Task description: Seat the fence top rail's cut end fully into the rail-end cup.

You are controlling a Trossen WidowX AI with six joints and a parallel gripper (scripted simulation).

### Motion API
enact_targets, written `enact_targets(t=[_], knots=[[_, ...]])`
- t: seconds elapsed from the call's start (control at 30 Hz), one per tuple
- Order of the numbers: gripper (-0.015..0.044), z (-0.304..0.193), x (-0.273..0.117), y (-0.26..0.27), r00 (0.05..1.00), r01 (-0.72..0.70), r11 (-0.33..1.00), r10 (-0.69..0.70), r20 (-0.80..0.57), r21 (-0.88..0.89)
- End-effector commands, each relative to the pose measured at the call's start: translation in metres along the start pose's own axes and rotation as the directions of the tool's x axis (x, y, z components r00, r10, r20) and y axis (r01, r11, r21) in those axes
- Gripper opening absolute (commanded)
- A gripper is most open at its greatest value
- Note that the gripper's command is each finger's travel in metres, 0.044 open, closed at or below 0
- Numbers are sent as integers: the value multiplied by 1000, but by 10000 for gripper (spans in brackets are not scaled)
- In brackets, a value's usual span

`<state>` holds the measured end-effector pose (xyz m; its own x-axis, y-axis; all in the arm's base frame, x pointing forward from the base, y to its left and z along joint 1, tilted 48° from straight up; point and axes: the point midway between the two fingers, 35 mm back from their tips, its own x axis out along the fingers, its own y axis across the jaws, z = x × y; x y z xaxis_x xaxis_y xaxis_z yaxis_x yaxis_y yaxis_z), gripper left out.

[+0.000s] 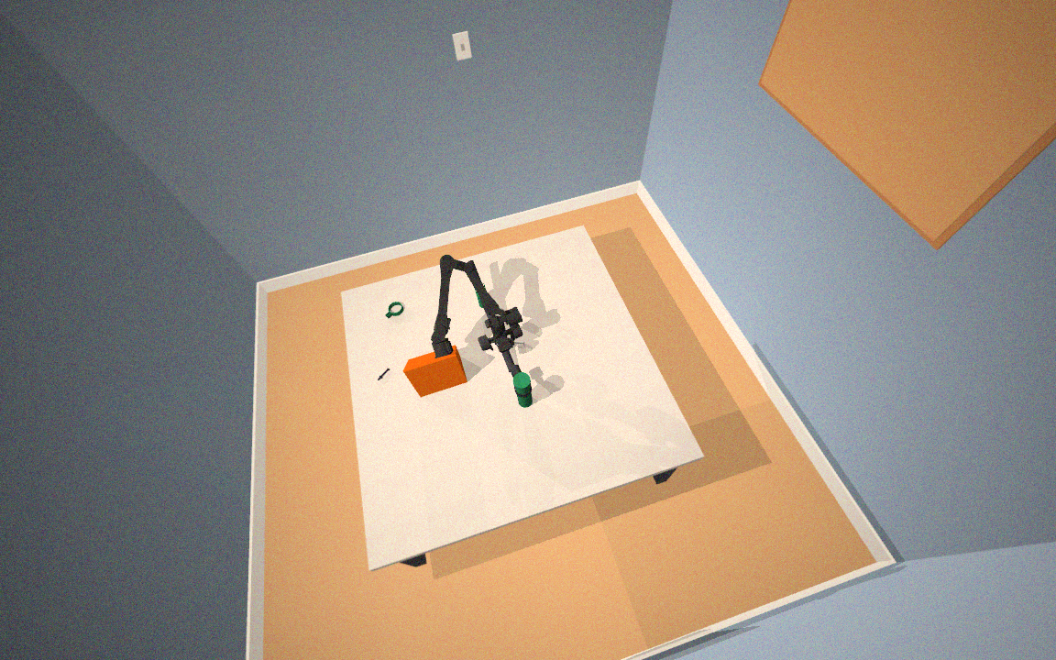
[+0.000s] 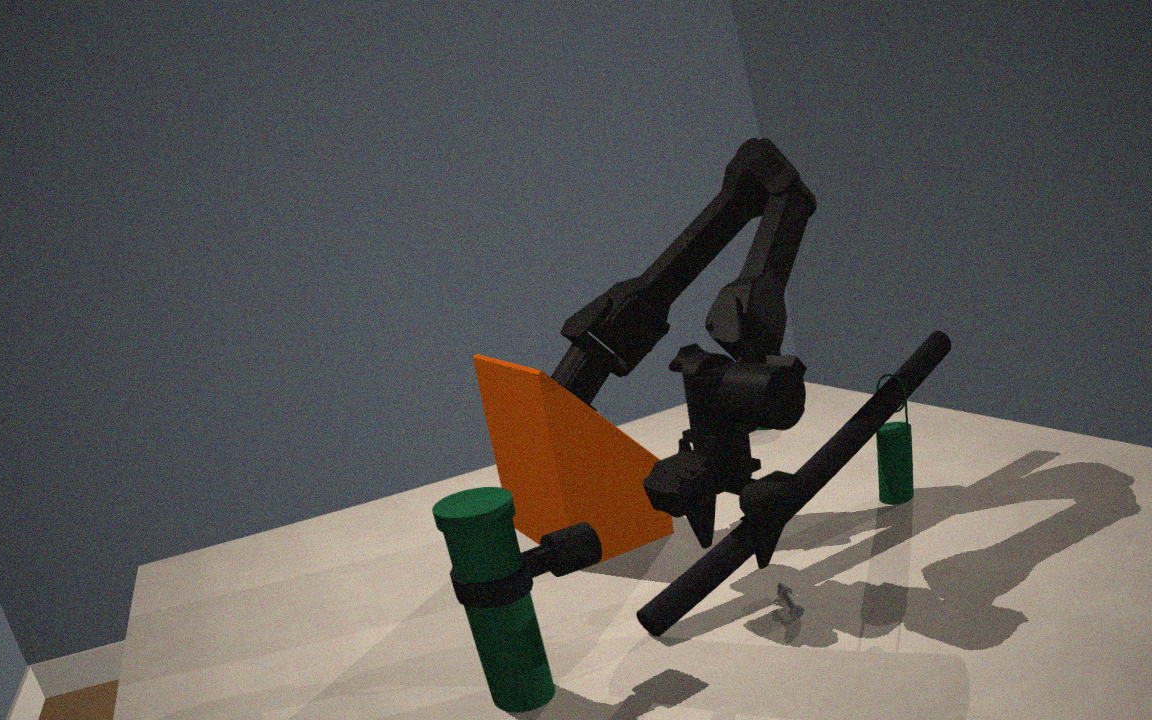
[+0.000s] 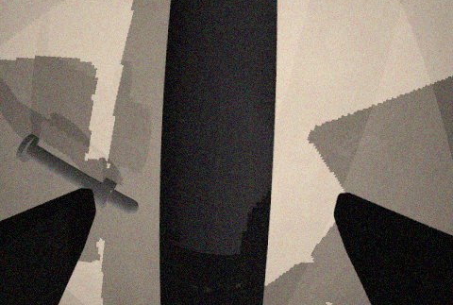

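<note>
The black rail [image 2: 840, 449] [image 3: 219, 83] slants through the wire loop over the small green post [image 2: 895, 465]. Its low cut end is near the table, below and apart from the black end cup [image 2: 571, 548]. The cup sticks out from the brace band [image 2: 490, 591] on the upper part of the big green post [image 2: 513, 649] [image 1: 522, 392], below its cap. My gripper [image 2: 734, 554] [image 3: 217, 205] is open and points down, its fingers on either side of the rail's lower half. The wrist view shows a gap on both sides. The top view shows the fingers too small to judge.
A grey bolt [image 2: 788, 603] [image 3: 66, 165] lies on the table beside the rail, near one finger in the wrist view. An orange wedge block [image 1: 435, 375] [image 2: 602, 488] stands at the arm's base. A green clamp ring [image 1: 388, 313] and a small dark pin [image 1: 383, 374] lie farther left.
</note>
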<state>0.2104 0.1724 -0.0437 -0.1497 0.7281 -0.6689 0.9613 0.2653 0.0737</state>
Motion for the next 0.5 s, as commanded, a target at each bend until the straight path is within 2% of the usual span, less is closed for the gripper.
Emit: enact_targets(t=[0.0,0.2,0.47], knots=[[440,0,8,-4,1000,9,1000,-9,-7,13],[440,0,15,-5,1000,10,1000,-9,-10,13],[230,0,15,-5,1000,10,1000,-9,-10,13]])
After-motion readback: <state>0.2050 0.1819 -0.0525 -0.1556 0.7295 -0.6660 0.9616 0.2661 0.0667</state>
